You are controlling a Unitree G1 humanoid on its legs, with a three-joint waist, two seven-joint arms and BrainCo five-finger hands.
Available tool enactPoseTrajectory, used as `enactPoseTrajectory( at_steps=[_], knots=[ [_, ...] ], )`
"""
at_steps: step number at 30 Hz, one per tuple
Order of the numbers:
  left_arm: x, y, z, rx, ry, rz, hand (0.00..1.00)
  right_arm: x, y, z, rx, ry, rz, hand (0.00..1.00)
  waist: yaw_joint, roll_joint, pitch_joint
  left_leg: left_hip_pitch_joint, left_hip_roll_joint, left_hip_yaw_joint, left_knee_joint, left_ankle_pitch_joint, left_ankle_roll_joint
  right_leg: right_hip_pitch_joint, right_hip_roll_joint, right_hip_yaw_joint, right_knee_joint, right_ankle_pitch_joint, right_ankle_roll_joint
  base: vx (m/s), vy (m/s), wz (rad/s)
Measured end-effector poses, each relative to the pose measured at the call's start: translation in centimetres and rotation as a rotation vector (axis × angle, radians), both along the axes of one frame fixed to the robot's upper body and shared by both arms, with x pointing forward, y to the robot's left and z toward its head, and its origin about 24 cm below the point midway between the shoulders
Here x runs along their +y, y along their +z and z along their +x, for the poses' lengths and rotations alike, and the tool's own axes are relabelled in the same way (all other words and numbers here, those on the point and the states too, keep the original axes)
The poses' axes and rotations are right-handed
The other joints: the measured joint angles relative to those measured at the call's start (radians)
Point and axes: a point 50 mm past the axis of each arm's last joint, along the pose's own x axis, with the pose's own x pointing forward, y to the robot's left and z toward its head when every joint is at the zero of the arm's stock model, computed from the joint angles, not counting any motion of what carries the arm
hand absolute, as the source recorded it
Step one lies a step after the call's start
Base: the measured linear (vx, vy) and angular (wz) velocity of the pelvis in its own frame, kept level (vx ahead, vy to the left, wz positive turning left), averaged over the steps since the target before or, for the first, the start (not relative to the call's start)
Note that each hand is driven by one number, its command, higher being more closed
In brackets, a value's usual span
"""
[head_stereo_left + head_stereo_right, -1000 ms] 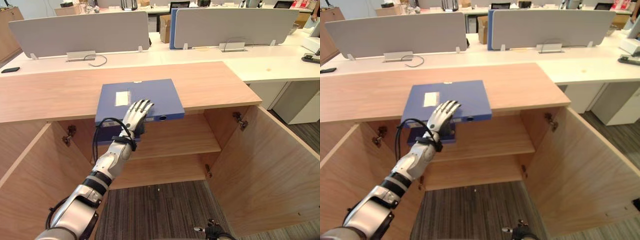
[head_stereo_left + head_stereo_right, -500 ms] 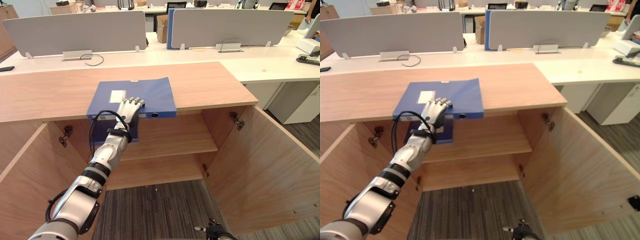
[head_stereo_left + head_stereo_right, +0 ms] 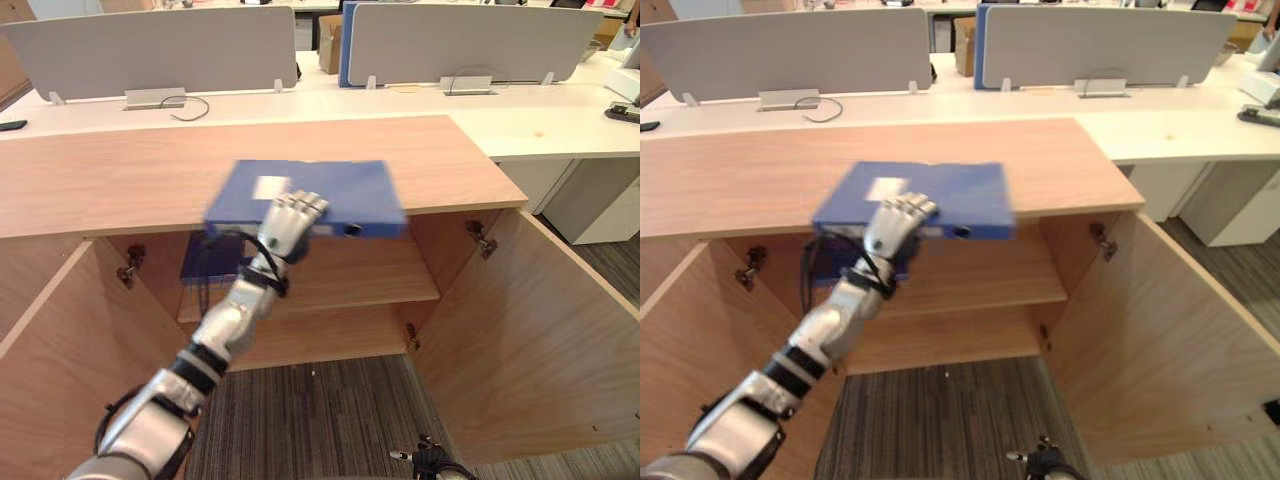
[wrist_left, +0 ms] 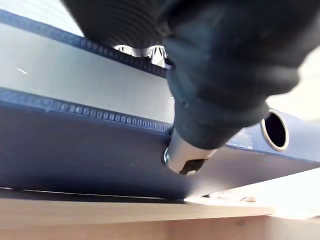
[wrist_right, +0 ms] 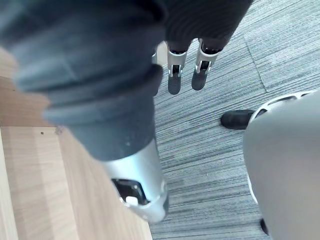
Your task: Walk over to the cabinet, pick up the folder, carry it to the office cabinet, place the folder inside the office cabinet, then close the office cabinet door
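Here my left hand (image 3: 287, 220) pinches the blue folder (image 3: 345, 186) overhanging the counter (image 3: 100, 180) edge; the wrist view shows my thumb (image 4: 183, 159) beneath its spine. Open doors (image 3: 530, 330) flank the shelf (image 3: 385, 275) below. My right hand (image 5: 175, 64) hangs slack over carpet (image 5: 220, 160).

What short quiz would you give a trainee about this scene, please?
1. True or false: the blue folder lies on the shelf inside the cabinet.
2. Which hand has its fingers on the folder? A) the left hand B) the right hand C) neither hand
3. Fill in: the cabinet's right door stands ____.
Key: 1 false, it is held at the cabinet top, overhanging its front edge; 2 A; 3 open.
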Motion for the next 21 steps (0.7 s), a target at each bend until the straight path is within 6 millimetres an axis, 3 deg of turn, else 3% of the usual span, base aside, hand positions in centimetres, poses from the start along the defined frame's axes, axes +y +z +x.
enactPoseTrajectory(
  at_steps=[3, 6, 8, 9, 11, 15, 19, 21],
  knots=[
    [-3.6, 2.2, -5.2, 0.118, -0.397, -0.285, 1.0, 0.2, -0.1, 0.0, 0.008, -0.012, -0.006, 0.0, 0.012, 0.003, -0.002, -0.01, -0.001, -0.002, 0.002, -0.001, 0.002, -0.012, -0.004, 0.006, 0.019, -0.007, 0.008, 0.0, 0.001, -0.01],
    [-3.3, 3.8, -6.4, 0.314, -0.604, -0.622, 1.0, 0.2, -0.1, 0.0, 0.009, -0.015, -0.003, 0.0, 0.015, 0.016, -0.011, -0.005, 0.004, -0.002, 0.015, -0.01, 0.004, -0.014, -0.003, 0.023, 0.033, -0.014, 0.011, -0.04, -0.001, -0.12],
    [-2.2, 3.0, -5.9, 0.519, -0.676, -0.853, 1.0, 0.3, -0.1, -0.1, 0.006, -0.043, 0.013, 0.0, 0.016, 0.026, -0.016, 0.004, 0.008, -0.001, 0.015, -0.012, 0.002, -0.016, -0.003, 0.029, 0.052, -0.025, 0.017, -0.07, -0.008, -0.07],
    [-1.8, 2.5, -5.7, 0.577, -0.688, -0.923, 1.0, 0.4, -0.1, -0.2, 0.005, -0.052, 0.02, 0.0, 0.017, 0.028, -0.019, 0.006, 0.009, -0.001, 0.016, -0.012, 0.002, -0.015, -0.003, 0.03, 0.056, -0.029, 0.02, -0.13, -0.017, -0.04],
    [1.8, -0.1, -5.1, 0.717, -0.608, -1.243, 1.0, 0.2, 0.3, -0.2, -0.059, -0.089, 0.037, 0.0, 0.041, 0.042, -0.032, 0.002, 0.015, -0.002, 0.014, -0.011, -0.002, -0.036, 0.002, 0.039, 0.069, -0.041, 0.023, -0.11, -0.017, -0.05],
    [6.3, -2.4, -5.1, 0.699, -0.414, -1.424, 1.0, 0.6, 2.5, 1.8, -0.267, -0.146, 0.082, 0.0, 0.041, 0.042, -0.034, -0.015, 0.018, -0.001, 0.016, -0.009, -0.003, -0.048, 0.007, 0.043, 0.076, -0.038, 0.025, -0.01, -0.003, -0.01],
    [8.5, -3.3, -6.2, 0.67, -0.318, -1.506, 1.0, 0.4, 7.3, 5.9, -0.581, -0.191, 0.066, 0.0, 0.042, 0.037, -0.032, -0.013, 0.017, -0.002, 0.014, -0.009, -0.002, -0.047, 0.006, 0.046, 0.077, -0.038, 0.025, 0.01, 0.0, 0.0],
    [9.2, -2.8, -6.9, 0.632, -0.312, -1.518, 1.0, -0.2, 10.9, 8.2, -0.777, -0.253, 0.029, 0.0, 0.045, 0.033, -0.032, -0.01, 0.017, -0.002, 0.014, -0.01, -0.001, -0.043, 0.005, 0.046, 0.077, -0.037, 0.024, 0.0, 0.0, 0.0]
  ],
)
